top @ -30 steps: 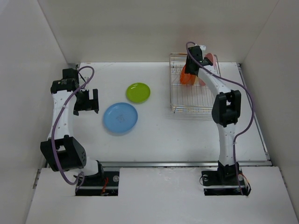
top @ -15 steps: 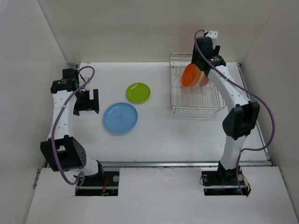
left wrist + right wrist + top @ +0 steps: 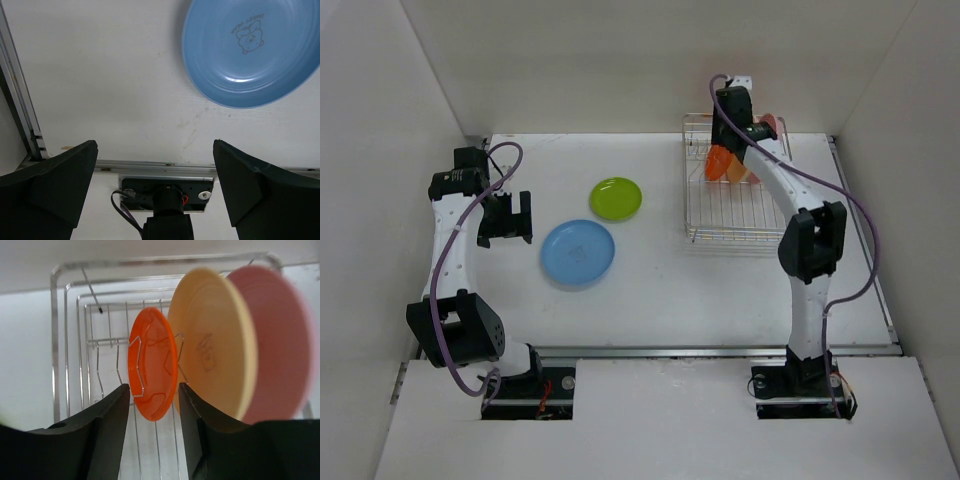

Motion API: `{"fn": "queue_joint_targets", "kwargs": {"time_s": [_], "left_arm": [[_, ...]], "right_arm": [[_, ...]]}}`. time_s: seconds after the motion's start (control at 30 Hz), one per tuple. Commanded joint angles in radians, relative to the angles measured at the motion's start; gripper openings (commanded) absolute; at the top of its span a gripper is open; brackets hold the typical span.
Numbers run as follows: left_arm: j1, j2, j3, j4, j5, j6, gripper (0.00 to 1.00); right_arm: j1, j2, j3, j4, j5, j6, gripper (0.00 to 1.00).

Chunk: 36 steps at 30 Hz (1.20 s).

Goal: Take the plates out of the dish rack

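The dish rack (image 3: 735,236) stands at the back right and holds three upright plates: orange-red (image 3: 719,163), tan-orange (image 3: 747,172) and pink (image 3: 771,124). My right gripper (image 3: 723,148) hangs over the rack. In the right wrist view it is open (image 3: 152,387), one finger on each side of the orange-red plate's (image 3: 152,360) lower edge, with the tan-orange (image 3: 215,340) and pink (image 3: 285,340) plates to the right. The blue plate (image 3: 578,252) and lime green plate (image 3: 616,198) lie flat on the table. My left gripper (image 3: 506,218) is open and empty, left of the blue plate (image 3: 252,50).
White walls enclose the table on the left, back and right. The rack's wire rim (image 3: 53,340) stands close to the left of my right fingers. A metal rail (image 3: 150,165) runs along the table's near edge.
My right arm lifted and swung right above the rack, then came back left and down over the orange-red plate. The left arm and the blue and lime green plates have not moved.
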<state>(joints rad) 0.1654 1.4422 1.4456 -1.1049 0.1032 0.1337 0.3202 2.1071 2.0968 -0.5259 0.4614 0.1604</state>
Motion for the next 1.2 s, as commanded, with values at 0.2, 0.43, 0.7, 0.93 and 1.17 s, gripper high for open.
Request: {"fn": "queue_joint_targets", "kwargs": {"time_s": [0.2, 0.43, 0.7, 0.93, 1.17], "left_arm": [[0.003, -0.023, -0.013, -0.021, 0.012, 0.02, 1.0], [0.003, -0.023, -0.013, -0.021, 0.012, 0.02, 1.0], [0.003, -0.014, -0.013, -0.021, 0.012, 0.02, 1.0], [0.003, -0.005, -0.013, -0.03, 0.021, 0.02, 1.0], [0.003, -0.014, -0.024, -0.03, 0.021, 0.02, 1.0]], "right_arm": [[-0.021, 0.083, 0.043, -0.023, 0.04, 0.077, 0.49], [-0.021, 0.105, 0.0, -0.023, 0.053, 0.087, 0.49], [-0.021, 0.033, -0.044, -0.003, 0.075, 0.107, 0.49], [-0.021, 0.045, -0.029, -0.022, 0.097, 0.107, 0.51], [-0.043, 0.123, -0.029, 0.024, -0.05, 0.097, 0.51]]}}
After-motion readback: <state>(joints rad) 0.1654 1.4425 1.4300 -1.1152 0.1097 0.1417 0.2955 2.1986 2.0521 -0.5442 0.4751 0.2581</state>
